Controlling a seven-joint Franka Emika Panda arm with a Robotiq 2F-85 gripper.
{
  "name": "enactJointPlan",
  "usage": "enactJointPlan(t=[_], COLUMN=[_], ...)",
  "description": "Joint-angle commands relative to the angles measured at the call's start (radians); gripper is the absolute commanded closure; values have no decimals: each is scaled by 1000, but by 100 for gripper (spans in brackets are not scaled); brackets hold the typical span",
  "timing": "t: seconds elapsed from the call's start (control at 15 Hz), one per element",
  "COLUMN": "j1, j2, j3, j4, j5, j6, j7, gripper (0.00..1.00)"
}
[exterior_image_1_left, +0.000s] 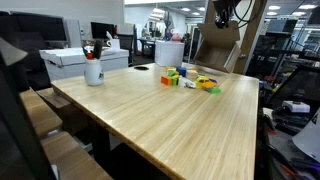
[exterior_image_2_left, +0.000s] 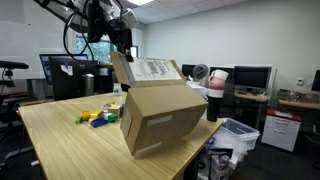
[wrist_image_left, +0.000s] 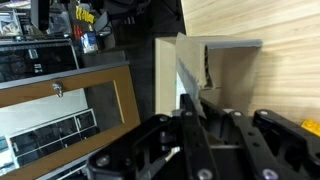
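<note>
Jaws pressed almost together, pinching the thin free edge of a cardboard flap (wrist_image_left: 187, 70): in the wrist view the sheet runs edge-on straight into your gripper (wrist_image_left: 190, 112), with nothing else between the fingertips. The flap stands up from the top of an open box (exterior_image_2_left: 160, 118), near one corner of the wooden table (exterior_image_1_left: 170, 125). In an exterior view the box looks slightly tilted, and you cannot tell whether its base is clear of the table.

Judge the box as light. It is plain corrugated card, and the inside, seen in an exterior view, looks empty. The flap is stiff along its length but hinges freely at the crease, so the box will probably swing as the flap carries it, and a hard pull could crease or tear it. The card is matte and dry, so slipping seems unlikely.

The pinch looks best placed near the middle of the free edge and set deep. A corner would twist. A side wall's top edge would be the stiffer hold.

Further out, some coloured blocks (exterior_image_1_left: 190, 80) lie on the table well apart from the box, a cup (exterior_image_1_left: 93, 70) of pens stands at the far side, and a bin (exterior_image_2_left: 238, 135) sits on the floor beside the table
</note>
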Motion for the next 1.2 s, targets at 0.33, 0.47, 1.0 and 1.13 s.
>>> enactJointPlan(t=[0.33, 0.47, 1.0, 1.13], j1=[0, 1, -8, -14], j2=[-64, -88, -107, -87], j3=[11, 14, 6, -5], j4=[-46, -52, 18, 52], j5=[136, 161, 313, 371], j6=[-79, -80, -109, -134], j7=[-187, -198, -286, -317], gripper=[95, 95, 95, 95])
